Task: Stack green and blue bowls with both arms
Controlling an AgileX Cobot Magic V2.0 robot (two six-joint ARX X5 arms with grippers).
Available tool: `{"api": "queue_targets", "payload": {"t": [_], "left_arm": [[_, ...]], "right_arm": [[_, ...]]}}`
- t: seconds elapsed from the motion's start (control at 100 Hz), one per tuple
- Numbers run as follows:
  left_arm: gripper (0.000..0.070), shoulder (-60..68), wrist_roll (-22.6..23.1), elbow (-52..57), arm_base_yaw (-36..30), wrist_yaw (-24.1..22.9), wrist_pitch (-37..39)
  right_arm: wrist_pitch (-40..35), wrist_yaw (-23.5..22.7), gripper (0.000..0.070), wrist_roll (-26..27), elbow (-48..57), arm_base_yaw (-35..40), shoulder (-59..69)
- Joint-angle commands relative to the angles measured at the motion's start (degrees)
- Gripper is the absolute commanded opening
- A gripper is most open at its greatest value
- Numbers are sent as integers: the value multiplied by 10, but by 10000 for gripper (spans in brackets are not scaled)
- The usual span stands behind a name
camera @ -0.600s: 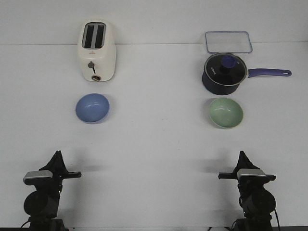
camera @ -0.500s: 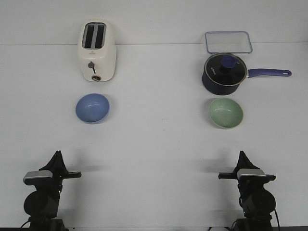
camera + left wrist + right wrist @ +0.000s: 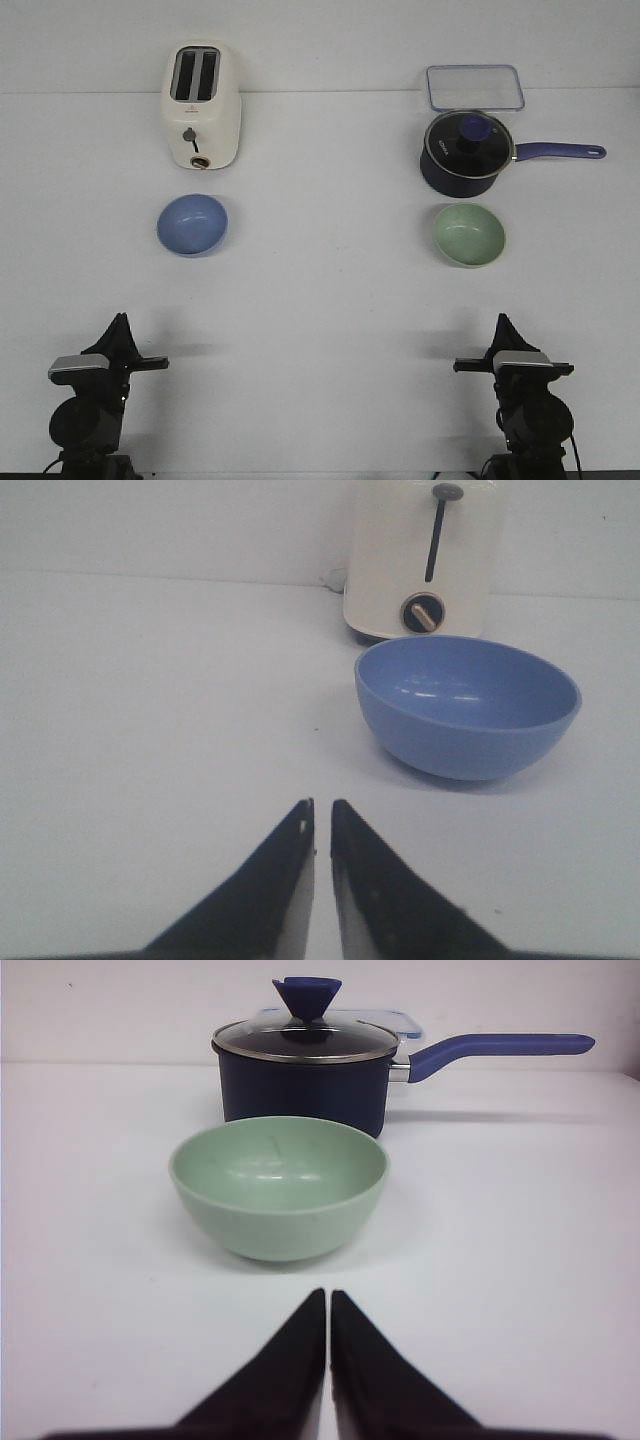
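Nothing of the stacking looks done yet. The blue bowl (image 3: 192,224) sits left of centre in the front view, just below the toaster (image 3: 201,105); the green bowl (image 3: 469,235) sits right of centre, just below the saucepan (image 3: 467,153), well apart from its partner. Both rest upright on the worktop (image 3: 320,290). The left claw (image 3: 320,825) and right claw (image 3: 328,1310) are near the bottom edge, each closed to a thin slit and holding nothing. Reaching, gripping, carrying and nesting all seem left to do.
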Motion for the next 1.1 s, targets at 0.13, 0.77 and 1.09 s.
{"api": "queue_targets", "payload": {"t": [0.13, 0.77, 1.09], "left_arm": [[12, -1, 0, -11, 0, 2, 6], [12, -1, 0, -11, 0, 2, 6], [12, -1, 0, -11, 0, 2, 6]], "right_arm": [[6, -4, 8, 10, -1, 0, 0], [-111, -1, 4, 194, 226, 0, 99], [-287, 14, 440, 130, 512, 0, 429]]}}
